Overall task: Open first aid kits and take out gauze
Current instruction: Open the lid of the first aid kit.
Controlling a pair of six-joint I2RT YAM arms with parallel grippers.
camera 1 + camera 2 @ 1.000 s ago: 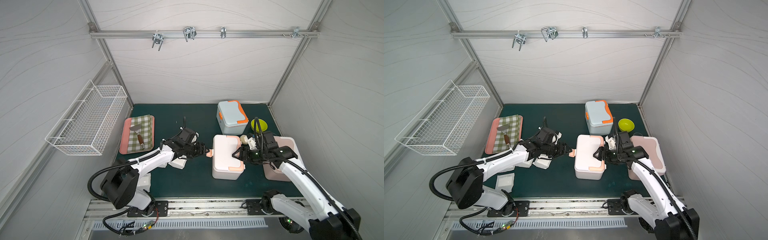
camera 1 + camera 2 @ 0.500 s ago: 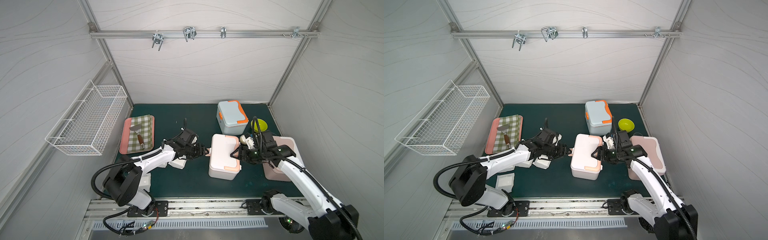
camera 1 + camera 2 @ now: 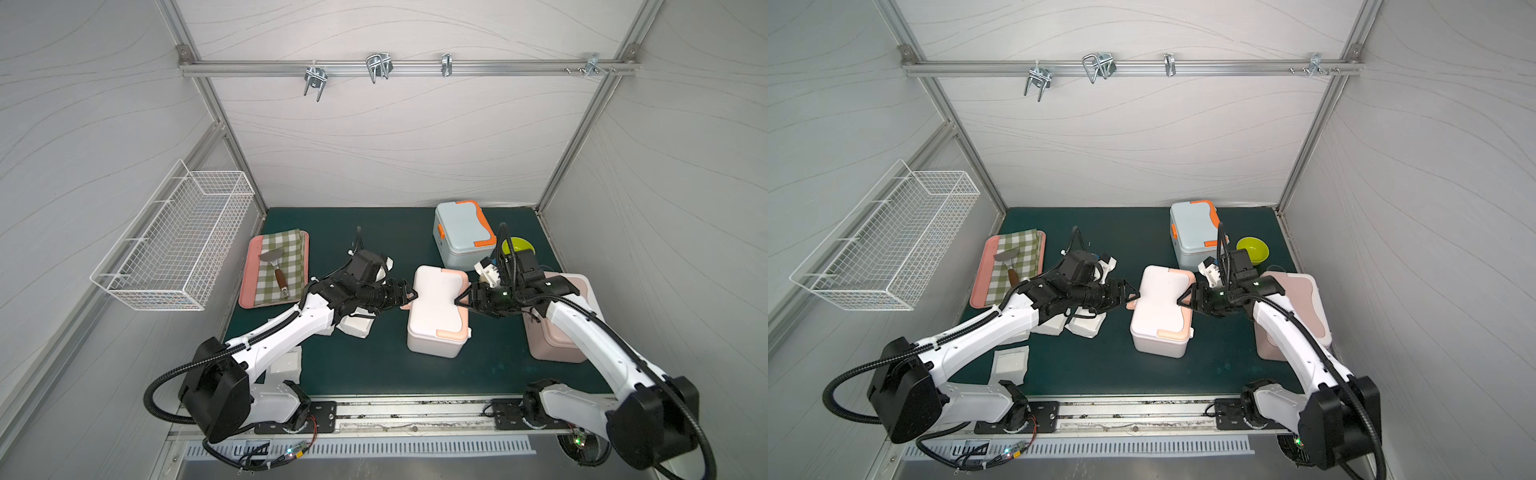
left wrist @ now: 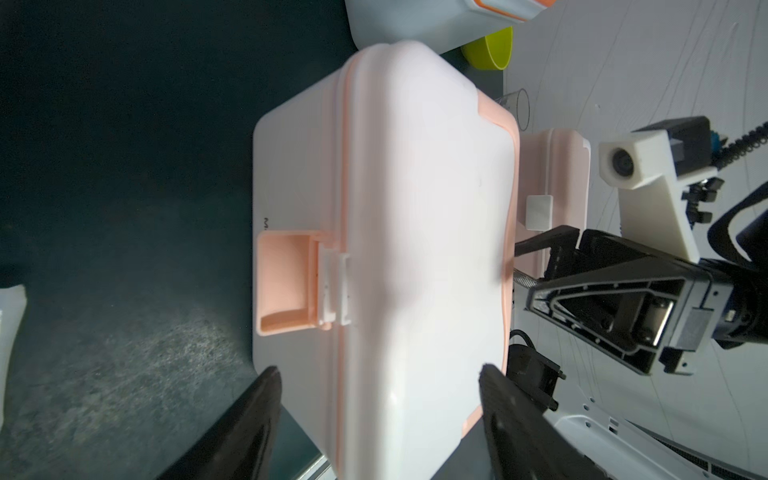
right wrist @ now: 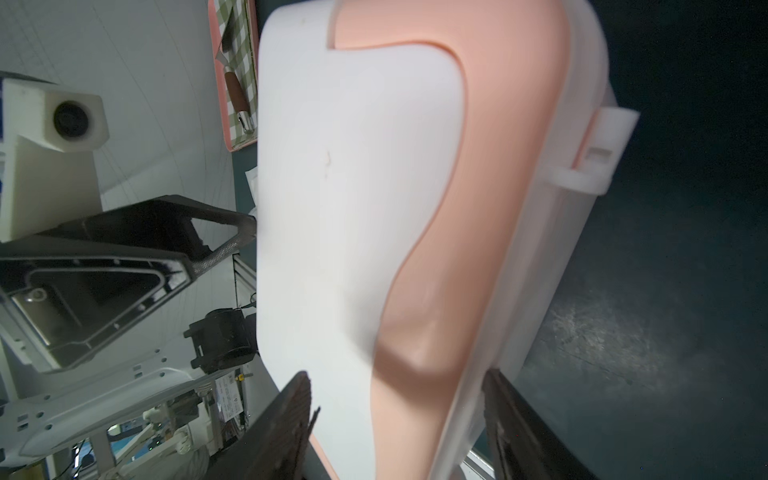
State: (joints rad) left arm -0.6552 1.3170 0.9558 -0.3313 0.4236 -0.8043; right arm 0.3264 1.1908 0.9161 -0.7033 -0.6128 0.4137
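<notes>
Both left fingers (image 4: pixel 257 415) and right fingers (image 5: pixel 291 419) straddle the white kit (image 3: pixel 436 299), apart, grip unclear: brace it, then free the peach latch (image 4: pixel 282 282).

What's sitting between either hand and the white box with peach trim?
Nothing visible does: the left hand and right hand each reach an end of the white box, its lid closed.

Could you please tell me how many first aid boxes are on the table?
3: a white box with peach trim in the middle, a light blue box behind it, and a pale pink box at the right, partly under the right arm.
</notes>
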